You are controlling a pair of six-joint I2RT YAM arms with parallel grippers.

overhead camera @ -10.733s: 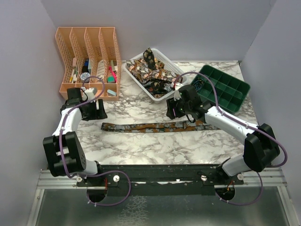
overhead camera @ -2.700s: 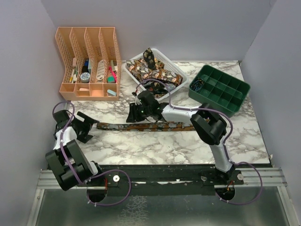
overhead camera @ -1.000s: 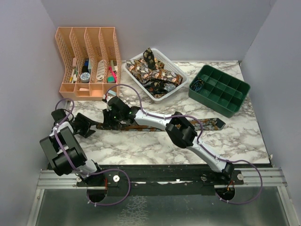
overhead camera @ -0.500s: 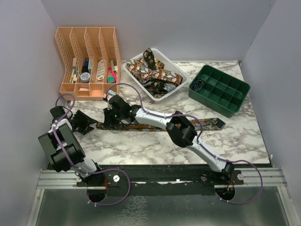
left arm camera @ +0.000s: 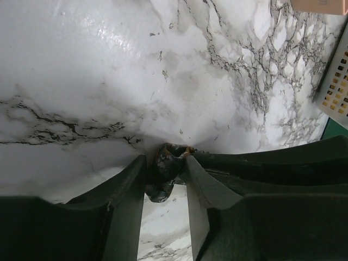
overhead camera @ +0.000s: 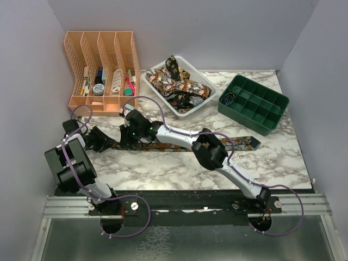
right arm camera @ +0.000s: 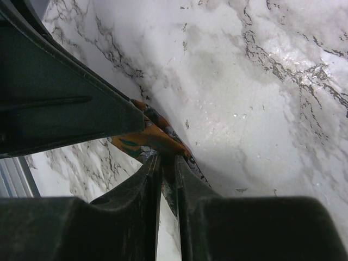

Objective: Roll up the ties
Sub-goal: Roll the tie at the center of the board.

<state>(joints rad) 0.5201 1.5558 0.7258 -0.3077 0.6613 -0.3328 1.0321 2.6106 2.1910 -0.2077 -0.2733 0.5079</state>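
The left claw (overhead camera: 104,140) has narrowed since a second ago, and now its fingers (left arm camera: 130,179) pinch the bunched tip of the tie (overhead camera: 246,142). Ten seconds back the right arm was above the tie's middle. Now it reaches right across, and the right claw (overhead camera: 128,138) sits just beside the left one. Its fingers (right arm camera: 147,179) are nearly together, nipping the tie's edge where orange fabric folds up. The tie itself lies flat on the marble counter (overhead camera: 163,168), stretched in front of the white basket (overhead camera: 205,82), its pinched end toward the basket's near left and its wide end lying free toward the near right. Both claws are at that near-left end. The basket holds a heap of more patterned ties (overhead camera: 174,84). Left of the basket stands an orange file rack (overhead camera: 100,46) with pens and small items in its slots. Right of the basket is a green compartment tray (overhead camera: 266,111) with a small dark tangle (overhead camera: 229,99) in its near-left cell.
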